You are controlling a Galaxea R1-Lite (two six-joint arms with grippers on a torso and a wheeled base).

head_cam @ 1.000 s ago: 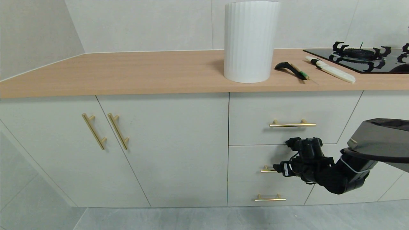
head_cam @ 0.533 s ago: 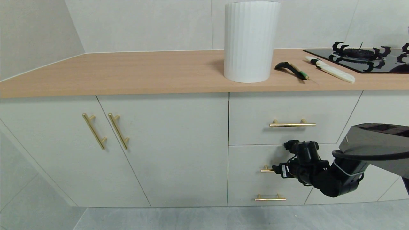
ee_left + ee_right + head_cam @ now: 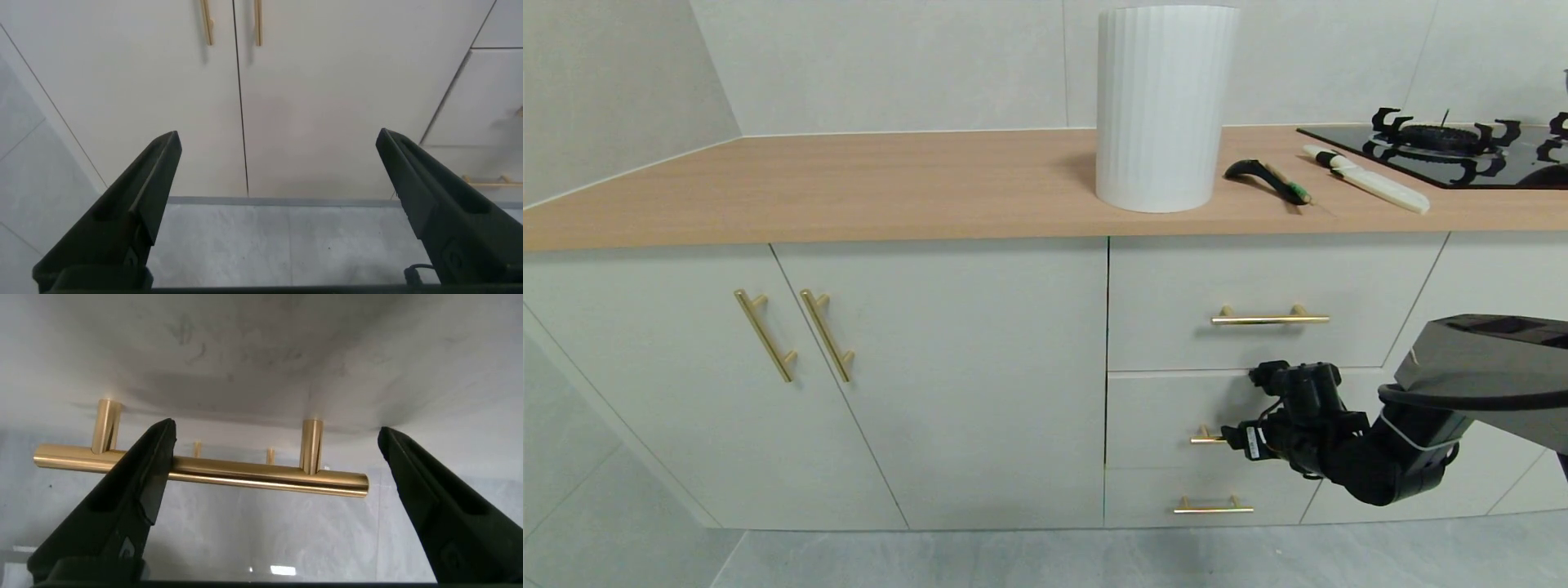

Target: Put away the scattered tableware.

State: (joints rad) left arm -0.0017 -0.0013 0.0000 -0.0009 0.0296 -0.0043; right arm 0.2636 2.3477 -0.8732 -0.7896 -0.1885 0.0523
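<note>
Shifts right end effector (image 3: 275, 433) slightly left, onto middle drawer handle (image 3: 200, 469). Straddles it wide open, not clamped yet. Sets up drawer pull; leaves knife (image 3: 1368, 178) on table (image 3: 890, 184).

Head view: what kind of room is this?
Most likely a kitchen: light wooden countertop over pale cabinet fronts with brass bar handles, a black gas hob at its right end, a white-bladed knife lying beside it.

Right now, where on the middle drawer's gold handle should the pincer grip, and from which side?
Grip the handle mid-bar, between its two posts, coming from the front: the bar lies level and stands off the drawer face, leaving grip room above and below.
</note>
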